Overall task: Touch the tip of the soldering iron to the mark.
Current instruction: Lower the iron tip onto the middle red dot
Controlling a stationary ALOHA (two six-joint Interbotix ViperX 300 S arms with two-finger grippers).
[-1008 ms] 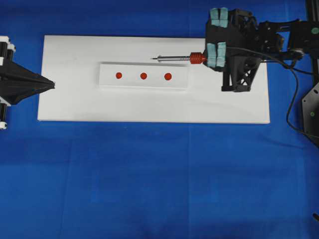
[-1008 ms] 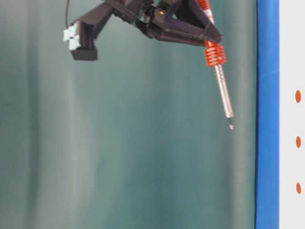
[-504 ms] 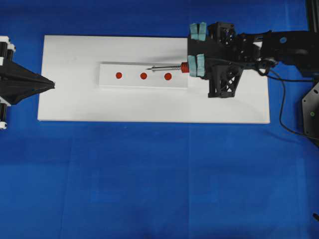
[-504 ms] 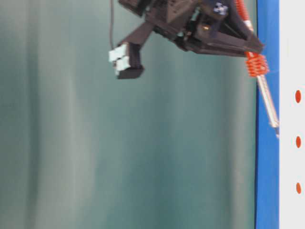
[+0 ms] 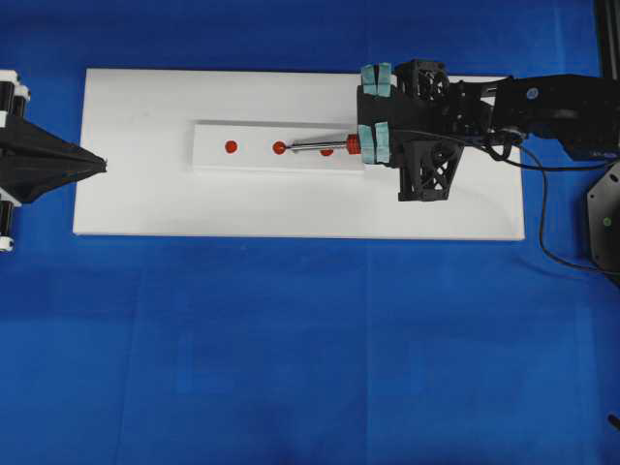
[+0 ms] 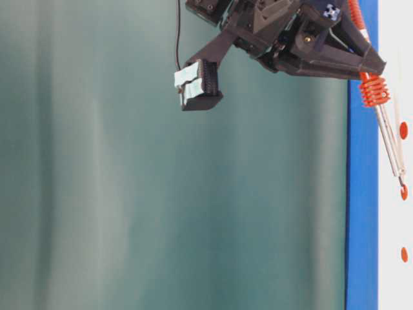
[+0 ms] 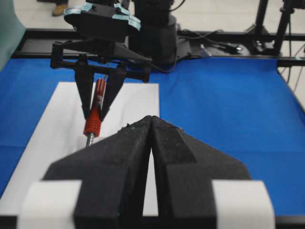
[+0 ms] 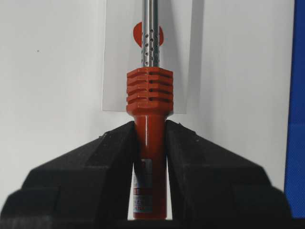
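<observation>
From above, the right gripper (image 5: pixel 372 142) is pinching the soldering iron (image 5: pixel 325 146) at the 3 o'clock end of the white block (image 5: pixel 242 160). Its shaft is pointing toward 9 o'clock, and its tip is sitting on the mark (image 5: pixel 279 147). At 9 o'clock, the left gripper (image 5: pixel 95 165) is waiting with its fingers pressed together. From table level, the tip is touching the middle dot. From the left wrist, the black fingers (image 7: pixel 119 167) are pressing together. From the right wrist, the fingers (image 8: pixel 105 157) are squeezing the red handle, and the shaft is crossing the nearest dot (image 8: pixel 138 34).
</observation>
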